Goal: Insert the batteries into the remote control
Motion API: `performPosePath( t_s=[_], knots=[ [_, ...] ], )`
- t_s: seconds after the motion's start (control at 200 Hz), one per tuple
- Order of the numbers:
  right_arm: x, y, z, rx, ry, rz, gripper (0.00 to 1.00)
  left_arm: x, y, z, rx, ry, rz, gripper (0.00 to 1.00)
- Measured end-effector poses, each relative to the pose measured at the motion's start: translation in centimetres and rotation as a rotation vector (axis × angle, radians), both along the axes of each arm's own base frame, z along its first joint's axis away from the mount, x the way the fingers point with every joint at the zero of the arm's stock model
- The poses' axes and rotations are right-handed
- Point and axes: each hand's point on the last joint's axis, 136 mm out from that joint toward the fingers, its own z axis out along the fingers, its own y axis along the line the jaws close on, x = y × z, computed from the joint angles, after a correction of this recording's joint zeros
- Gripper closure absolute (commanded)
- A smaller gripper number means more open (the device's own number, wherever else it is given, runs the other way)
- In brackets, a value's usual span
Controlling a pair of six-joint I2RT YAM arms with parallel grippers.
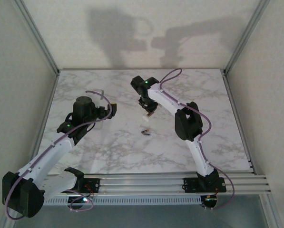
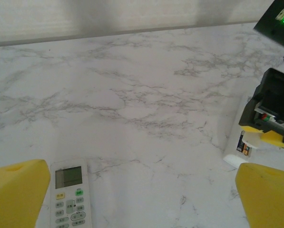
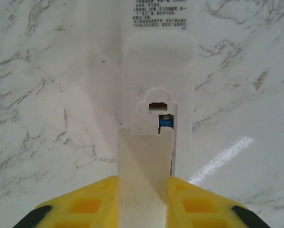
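Two small dark batteries (image 1: 145, 132) lie side by side on the marble table, in front of the right gripper (image 1: 147, 110). A white remote control (image 3: 158, 66) lies face down under that gripper, its battery bay partly uncovered with a blue patch (image 3: 165, 122) showing inside. My right gripper (image 3: 142, 185) is shut on the thin white battery cover (image 3: 144, 161), which overlaps the bay's near end. Another remote (image 2: 68, 194), screen and buttons up, lies just inside the left finger of my left gripper (image 2: 142, 197), which is wide open and holds nothing.
The marble table (image 1: 103, 147) is walled by pale panels on three sides. The left wrist view has the right gripper's black body (image 2: 270, 104) close at its right edge, over the face-down remote's end (image 2: 234, 159). Bare table lies between the two arms.
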Motion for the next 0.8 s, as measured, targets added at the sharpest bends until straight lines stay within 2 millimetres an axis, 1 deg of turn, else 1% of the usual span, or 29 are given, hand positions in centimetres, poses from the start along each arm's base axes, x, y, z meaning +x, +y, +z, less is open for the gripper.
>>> performPosePath(
  t_s=[0.155, 0.365, 0.456, 0.671, 0.801],
  knots=[
    [0.1, -0.4, -1.1, -0.034, 0.005, -0.006, 0.73, 0.1, 0.2, 0.0, 0.005, -0.001, 0.011, 0.0],
    [0.4, -0.3, -1.2, -0.037, -0.009, 0.001, 0.73, 0.1, 0.2, 0.0, 0.006, -0.001, 0.013, 0.0],
    [0.5, -0.3, -1.6, -0.04, -0.006, 0.006, 0.73, 0.1, 0.2, 0.0, 0.006, -0.002, 0.013, 0.0],
    [-0.1, -0.7, -3.0, -0.061, 0.02, 0.013, 0.73, 0.1, 0.2, 0.0, 0.006, -0.002, 0.013, 0.01],
    [-0.2, -0.8, -3.3, -0.064, 0.023, 0.014, 0.73, 0.1, 0.3, 0.0, 0.006, -0.001, 0.014, 0.0]
  ],
)
